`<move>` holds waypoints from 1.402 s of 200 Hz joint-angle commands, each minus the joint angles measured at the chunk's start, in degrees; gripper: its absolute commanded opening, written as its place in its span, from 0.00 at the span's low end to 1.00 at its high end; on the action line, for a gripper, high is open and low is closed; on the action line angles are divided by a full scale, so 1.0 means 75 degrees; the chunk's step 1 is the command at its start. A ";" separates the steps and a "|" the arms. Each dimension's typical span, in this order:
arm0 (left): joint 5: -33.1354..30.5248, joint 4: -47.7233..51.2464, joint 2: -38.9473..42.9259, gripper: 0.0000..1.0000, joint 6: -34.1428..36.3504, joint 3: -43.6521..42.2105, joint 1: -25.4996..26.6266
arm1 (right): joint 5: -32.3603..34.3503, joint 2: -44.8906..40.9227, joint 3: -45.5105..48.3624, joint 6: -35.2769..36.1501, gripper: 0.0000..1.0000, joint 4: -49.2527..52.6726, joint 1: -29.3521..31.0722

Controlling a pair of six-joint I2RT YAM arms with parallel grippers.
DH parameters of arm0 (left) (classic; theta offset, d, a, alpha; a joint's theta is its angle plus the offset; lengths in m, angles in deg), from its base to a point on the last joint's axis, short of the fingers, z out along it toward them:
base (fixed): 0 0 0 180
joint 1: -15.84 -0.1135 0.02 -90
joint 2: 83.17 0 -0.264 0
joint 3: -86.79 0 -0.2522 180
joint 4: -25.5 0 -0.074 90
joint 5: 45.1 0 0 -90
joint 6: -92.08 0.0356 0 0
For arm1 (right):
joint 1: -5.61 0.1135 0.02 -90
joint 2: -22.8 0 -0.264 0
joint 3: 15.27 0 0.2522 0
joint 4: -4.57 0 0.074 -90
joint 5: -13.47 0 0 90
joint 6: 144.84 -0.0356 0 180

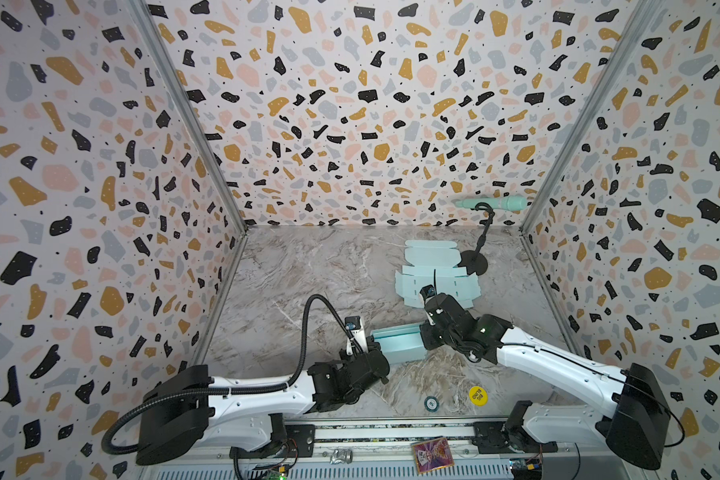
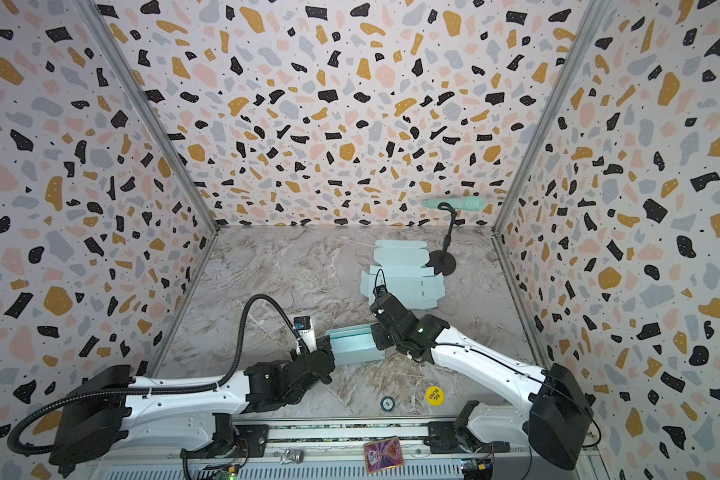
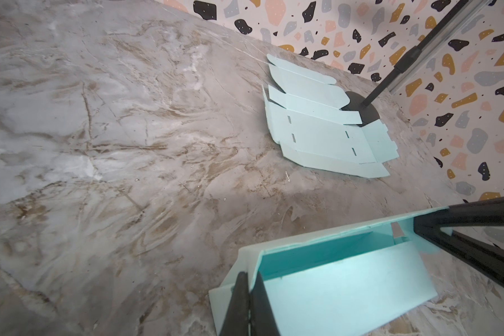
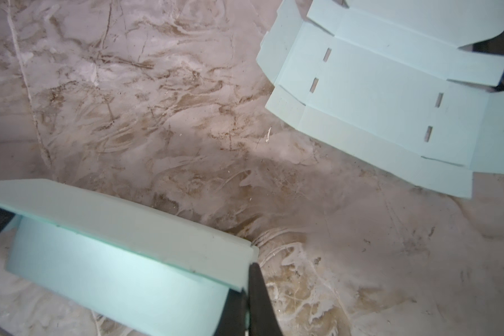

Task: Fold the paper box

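Paper box (image 1: 400, 345) btwn left gripper (image 3: 249, 293) & right gripper (image 4: 250, 291), each clenched on one end.

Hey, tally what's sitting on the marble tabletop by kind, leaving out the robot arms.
Partly folded paper box: 1
Flat box sheet: 1
Black stand: 1
Round tokens: 2, the yellow token and the dark token
Total: 5

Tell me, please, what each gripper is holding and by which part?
Both hold the half-folded paper box: the left gripper pinches the wall at its left end, and the right gripper pinches the wall edge at its right end.
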 commanded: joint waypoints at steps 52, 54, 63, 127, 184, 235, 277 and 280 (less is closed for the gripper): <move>-0.0659 0.0576 -0.0104 0.00 0.0303 0.0370 0.0094 | -0.0136 0.0424 -0.0943 -0.0188 0.00 -0.0055 0.0210; -0.0650 0.0556 -0.0114 0.00 0.0303 0.0363 0.0092 | -0.0147 0.0441 -0.0934 -0.0211 0.00 -0.0064 0.0208; -0.0591 0.0412 -0.0129 0.00 0.0303 0.0307 0.0095 | -0.0151 0.0458 -0.0868 -0.0300 0.00 -0.0122 0.0203; -0.0606 0.0063 -0.0316 0.00 0.0204 0.0045 0.0115 | -0.0581 0.0024 0.0078 -0.1453 0.00 -0.0875 0.0194; -0.0870 0.0037 -0.0719 0.00 0.0145 0.0101 0.0457 | -0.0879 -0.0283 0.0493 -0.1978 0.00 -0.1096 0.0217; -0.1234 0.0189 -0.1225 0.00 -0.0056 0.0083 0.0815 | -0.0947 -0.0351 0.0778 -0.2284 0.00 -0.1265 0.0349; -0.1452 0.0207 -0.1811 0.00 -0.0246 0.0171 0.0970 | -0.0415 -0.0314 0.0817 -0.2403 0.00 -0.1135 0.0836; -0.1461 0.0200 -0.1854 0.00 -0.0256 0.0182 0.0980 | -0.0367 -0.0297 0.0821 -0.2425 0.00 -0.1134 0.0888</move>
